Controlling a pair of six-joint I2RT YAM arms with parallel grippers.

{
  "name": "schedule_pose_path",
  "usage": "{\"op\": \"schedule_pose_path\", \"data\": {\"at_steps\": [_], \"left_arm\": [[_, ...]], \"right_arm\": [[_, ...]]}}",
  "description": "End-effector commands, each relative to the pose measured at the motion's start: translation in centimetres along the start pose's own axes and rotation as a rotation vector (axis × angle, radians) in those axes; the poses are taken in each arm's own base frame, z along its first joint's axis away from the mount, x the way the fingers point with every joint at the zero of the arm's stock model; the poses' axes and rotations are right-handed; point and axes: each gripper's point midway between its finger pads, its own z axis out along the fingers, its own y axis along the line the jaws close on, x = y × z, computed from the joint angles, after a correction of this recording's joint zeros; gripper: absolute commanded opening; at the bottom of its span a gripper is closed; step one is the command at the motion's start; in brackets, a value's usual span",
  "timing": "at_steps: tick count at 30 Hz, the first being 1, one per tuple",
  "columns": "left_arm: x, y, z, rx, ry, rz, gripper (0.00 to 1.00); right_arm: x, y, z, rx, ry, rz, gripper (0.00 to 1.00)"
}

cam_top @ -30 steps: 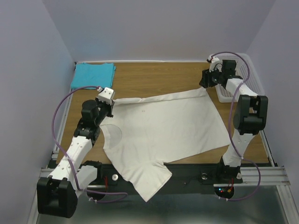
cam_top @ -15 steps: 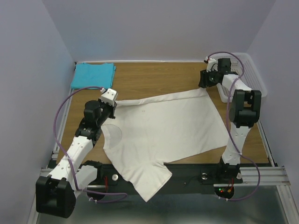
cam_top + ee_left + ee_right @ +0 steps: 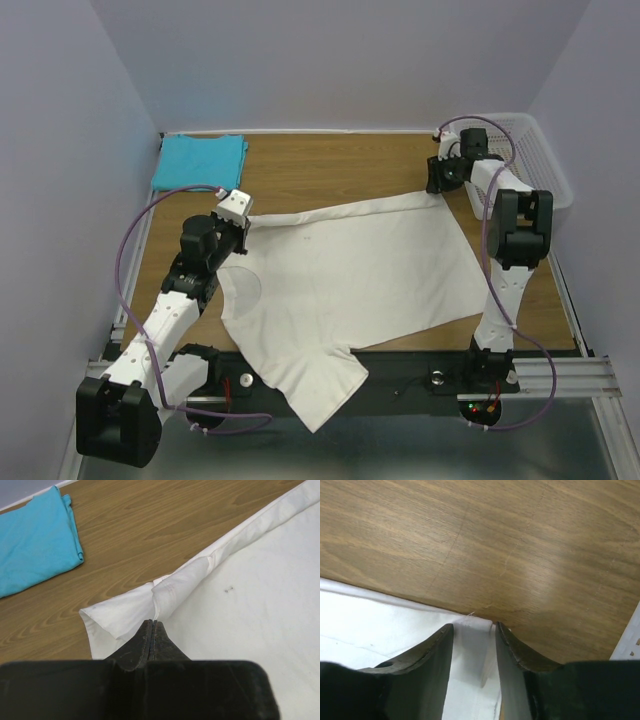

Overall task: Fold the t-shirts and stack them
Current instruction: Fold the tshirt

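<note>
- Cream-white shirt [image 3: 350, 270] spread flat on table [image 3: 330, 170]; one sleeve hangs over the near edge.
- Left gripper [image 3: 152, 626]: clenched on the shirt's folded far-left edge.
- Right gripper [image 3: 473, 627]: jaws apart, straddling the far-right corner, near basket [image 3: 545, 165].
- Turquoise shirt [image 3: 198, 160]: folded, far-left table corner.

A plain cream-white t-shirt [image 3: 350, 280] is shown at the black left gripper [image 3: 152, 625] and black right gripper [image 3: 473, 627]. A plain turquoise t-shirt [image 3: 35, 540] is seen ahead-left of the left gripper, on the brown wood-grained table [image 3: 330, 165]. The mesh basket [image 3: 545, 165] is white.
</note>
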Motion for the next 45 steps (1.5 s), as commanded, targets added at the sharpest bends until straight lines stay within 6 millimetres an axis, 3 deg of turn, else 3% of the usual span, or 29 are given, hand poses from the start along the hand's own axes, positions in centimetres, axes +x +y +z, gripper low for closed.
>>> {"op": "schedule_pose_path", "data": {"at_steps": [1,5,11,23,29,34,38,45], "left_arm": [[-0.4,-0.1,0.0,-0.003,-0.023,-0.001,0.0],[-0.4,-0.1,0.0,-0.003,-0.022,0.0,0.0],[-0.4,-0.2,0.0,0.0,-0.024,-0.002,0.0],[-0.5,-0.4,0.1,0.007,-0.025,0.0,0.0],[-0.4,-0.4,0.0,0.005,-0.026,0.001,0.0],[-0.6,-0.6,0.0,0.017,-0.032,0.003,0.0],[-0.5,-0.9,0.1,0.028,-0.03,0.003,0.0],[-1.1,-1.5,-0.3,0.057,-0.054,0.01,0.0]], "right_arm": [[-2.2,0.4,-0.2,-0.007,-0.041,-0.036,0.42],[-2.6,0.8,-0.3,-0.021,-0.052,-0.046,0.26],[-3.5,1.0,-2.2,-0.007,-0.079,-0.102,0.12],[-1.8,2.0,-6.1,0.035,-0.085,-0.203,0.11],[0.8,2.6,-6.9,0.036,-0.06,-0.26,0.19],[4.3,2.4,-7.7,0.054,-0.005,-0.287,0.49],[3.4,2.6,-9.6,0.058,-0.06,-0.272,0.56],[0.0,5.2,-10.0,-0.082,-0.167,-0.155,0.51]]}}
